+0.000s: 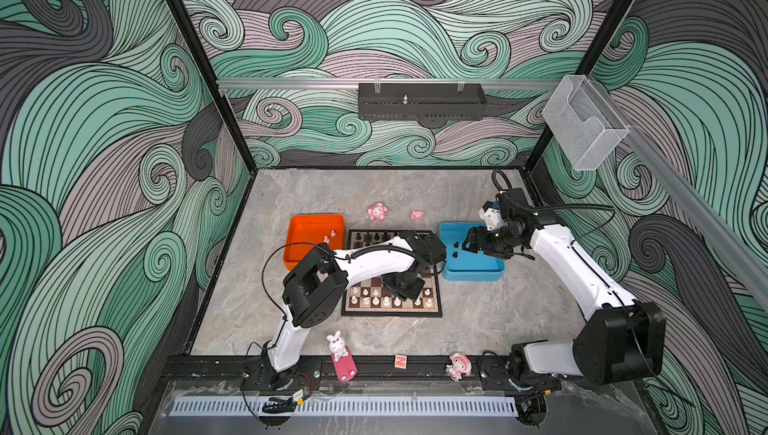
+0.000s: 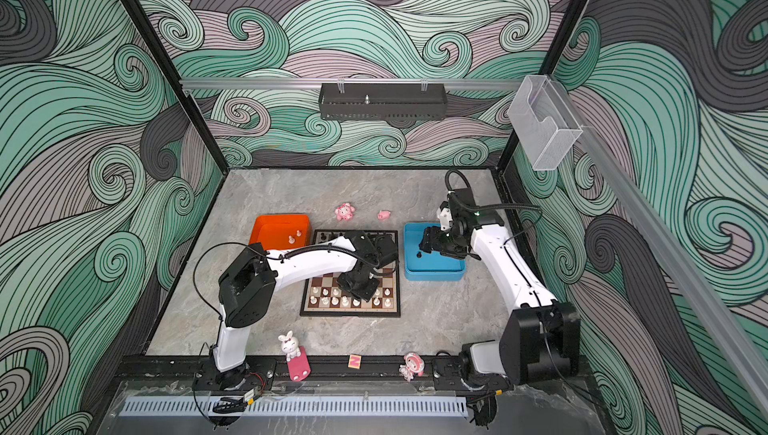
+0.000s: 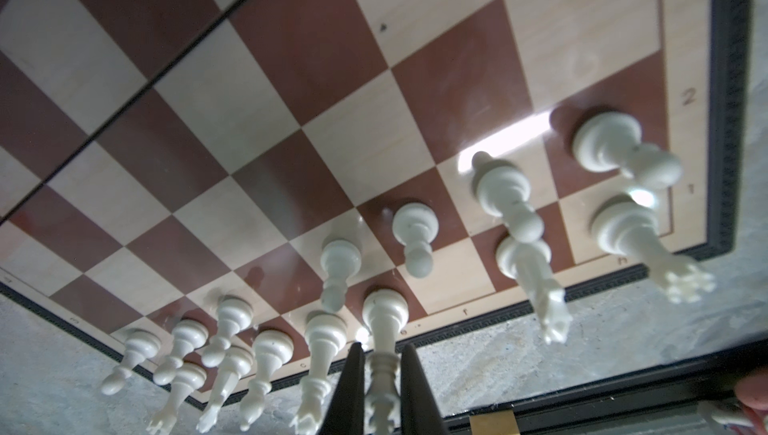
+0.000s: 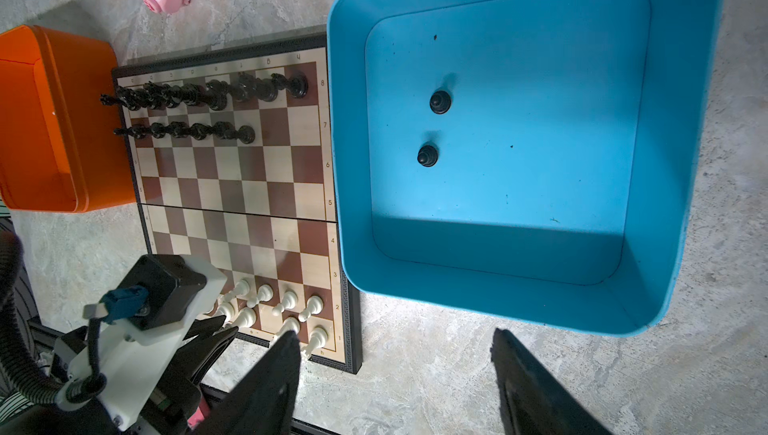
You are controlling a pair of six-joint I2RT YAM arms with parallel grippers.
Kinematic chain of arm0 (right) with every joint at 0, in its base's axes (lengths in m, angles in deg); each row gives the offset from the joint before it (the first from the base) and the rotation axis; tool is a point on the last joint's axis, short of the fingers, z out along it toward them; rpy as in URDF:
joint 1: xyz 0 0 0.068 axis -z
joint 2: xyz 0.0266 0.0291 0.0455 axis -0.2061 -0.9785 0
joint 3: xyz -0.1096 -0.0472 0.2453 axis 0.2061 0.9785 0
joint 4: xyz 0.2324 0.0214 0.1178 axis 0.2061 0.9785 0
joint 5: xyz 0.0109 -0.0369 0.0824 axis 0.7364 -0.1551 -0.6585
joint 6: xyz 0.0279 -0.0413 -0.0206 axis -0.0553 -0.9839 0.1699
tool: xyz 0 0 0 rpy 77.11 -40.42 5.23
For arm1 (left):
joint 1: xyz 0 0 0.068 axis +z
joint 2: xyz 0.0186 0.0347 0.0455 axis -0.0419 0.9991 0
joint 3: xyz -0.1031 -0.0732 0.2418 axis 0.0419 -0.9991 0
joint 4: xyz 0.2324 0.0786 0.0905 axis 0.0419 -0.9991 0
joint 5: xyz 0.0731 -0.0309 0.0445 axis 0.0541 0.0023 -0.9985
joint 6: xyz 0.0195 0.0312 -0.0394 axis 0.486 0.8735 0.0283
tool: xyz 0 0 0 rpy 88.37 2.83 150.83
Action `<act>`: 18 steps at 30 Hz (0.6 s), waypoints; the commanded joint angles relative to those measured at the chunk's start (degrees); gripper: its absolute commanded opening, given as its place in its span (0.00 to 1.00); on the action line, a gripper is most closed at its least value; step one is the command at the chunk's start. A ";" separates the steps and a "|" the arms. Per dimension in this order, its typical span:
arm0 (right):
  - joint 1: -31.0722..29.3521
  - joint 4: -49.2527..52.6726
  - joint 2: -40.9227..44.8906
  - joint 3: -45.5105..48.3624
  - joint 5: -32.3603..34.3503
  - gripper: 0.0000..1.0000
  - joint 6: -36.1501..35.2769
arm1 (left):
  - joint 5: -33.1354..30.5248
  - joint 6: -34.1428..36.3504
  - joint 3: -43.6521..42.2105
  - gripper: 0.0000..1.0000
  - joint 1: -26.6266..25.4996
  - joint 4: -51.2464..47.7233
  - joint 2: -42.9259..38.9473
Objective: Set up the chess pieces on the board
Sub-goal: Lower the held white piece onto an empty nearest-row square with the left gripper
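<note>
- Left gripper [image 3: 382, 356], lower centre, pinches a white turned chess piece [image 3: 384, 316] on the brown-and-cream chessboard [image 3: 291, 79], edge numbered 1, 2, 3.
- Right gripper [image 4: 395, 335], jaws wide, above blue plastic tray [image 4: 685, 162].

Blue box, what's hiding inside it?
Two little black chess pieces stand on the blue box's floor, apart from each other. In a top view the right gripper covers one of them.

Orange tray [image 1: 316, 217], blue tray [image 1: 473, 275], pink figurines [image 1: 377, 211]
</note>
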 commanded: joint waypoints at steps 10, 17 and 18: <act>0.39 0.67 -0.52 0.35 -0.56 0.74 -0.34 | -1.31 -0.77 0.08 0.31 -0.65 -0.89 0.80; 0.39 0.67 -0.38 0.09 -0.56 0.74 -0.27 | -1.67 -0.82 1.61 0.34 -0.66 -3.11 -0.64; 0.39 0.68 -0.19 0.08 -0.58 0.74 -0.27 | -1.67 -0.77 2.12 0.34 -0.76 -3.57 -0.95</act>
